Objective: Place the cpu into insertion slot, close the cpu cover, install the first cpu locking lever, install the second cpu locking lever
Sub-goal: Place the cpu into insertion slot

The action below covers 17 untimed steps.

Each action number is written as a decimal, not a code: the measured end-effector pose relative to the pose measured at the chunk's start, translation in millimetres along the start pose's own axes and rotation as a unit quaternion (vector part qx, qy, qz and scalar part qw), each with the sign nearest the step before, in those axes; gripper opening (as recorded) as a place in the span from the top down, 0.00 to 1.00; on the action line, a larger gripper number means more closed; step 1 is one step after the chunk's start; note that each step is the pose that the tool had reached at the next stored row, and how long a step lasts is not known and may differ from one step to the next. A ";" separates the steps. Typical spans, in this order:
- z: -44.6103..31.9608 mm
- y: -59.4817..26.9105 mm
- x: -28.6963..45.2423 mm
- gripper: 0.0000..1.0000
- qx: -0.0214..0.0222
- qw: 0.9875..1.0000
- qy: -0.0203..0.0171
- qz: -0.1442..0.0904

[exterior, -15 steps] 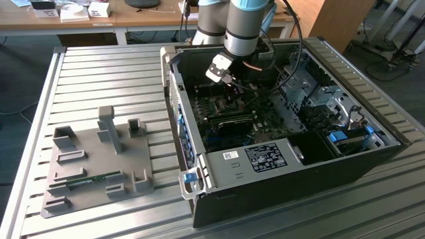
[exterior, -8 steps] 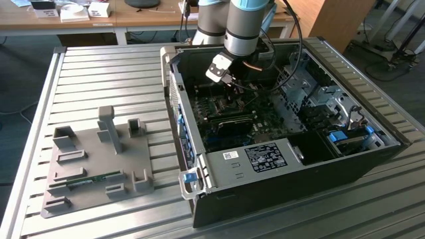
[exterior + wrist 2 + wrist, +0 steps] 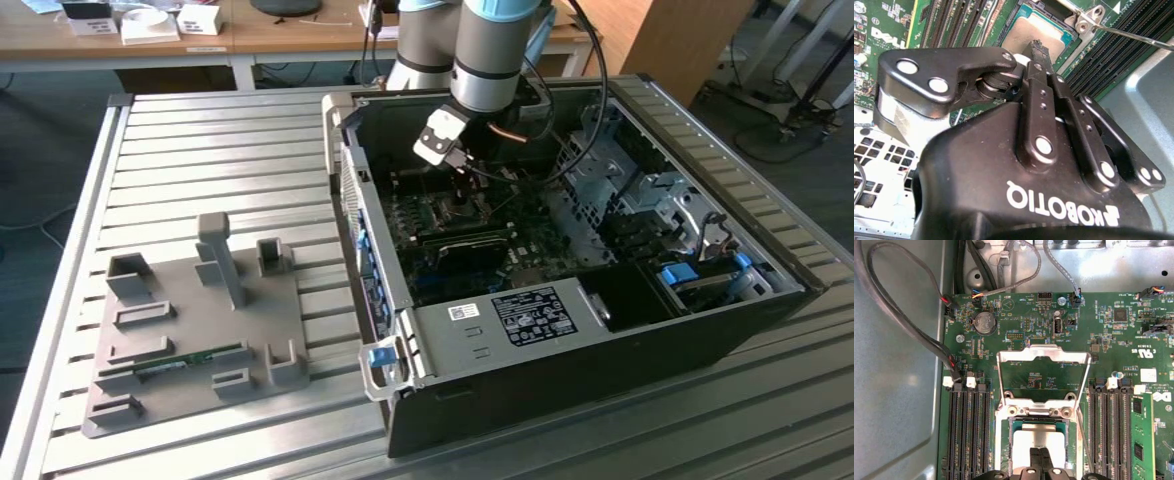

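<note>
The cpu lies flat in the insertion slot, its silver top facing up; it is also seen in the second wrist view. My gripper is shut, its black fingertips pressed together right over the chip with nothing between them; the tip hangs at the chip's edge. The cpu cover, a shiny metal frame, stands swung open beyond the socket. A thin locking lever sticks out free beside the socket. In the exterior view the gripper reaches down into the open computer case.
Rows of black memory slots flank the socket on both sides. Grey cables run along the case wall. A grey fixture plate holding a memory stick lies on the slatted metal table at the exterior view's left.
</note>
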<state>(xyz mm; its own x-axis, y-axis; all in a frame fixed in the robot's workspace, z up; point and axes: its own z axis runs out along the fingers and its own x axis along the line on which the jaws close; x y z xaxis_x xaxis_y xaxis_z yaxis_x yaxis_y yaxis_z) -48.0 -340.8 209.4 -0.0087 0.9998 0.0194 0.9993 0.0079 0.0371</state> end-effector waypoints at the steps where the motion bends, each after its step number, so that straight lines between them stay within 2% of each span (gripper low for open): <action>1: 0.0 0.0 0.0 0.89 0.000 1.000 0.000 0.000; 9: 0.0 0.0 0.0 0.89 0.000 1.000 0.000 0.000; 17: 4.2 -0.2 -0.1 0.89 0.000 1.000 0.000 0.000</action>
<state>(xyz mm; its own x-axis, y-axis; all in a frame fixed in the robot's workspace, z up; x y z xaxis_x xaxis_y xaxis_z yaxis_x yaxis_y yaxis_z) -48.1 -340.8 205.2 -0.0087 0.9998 0.0193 0.9993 0.0080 0.0370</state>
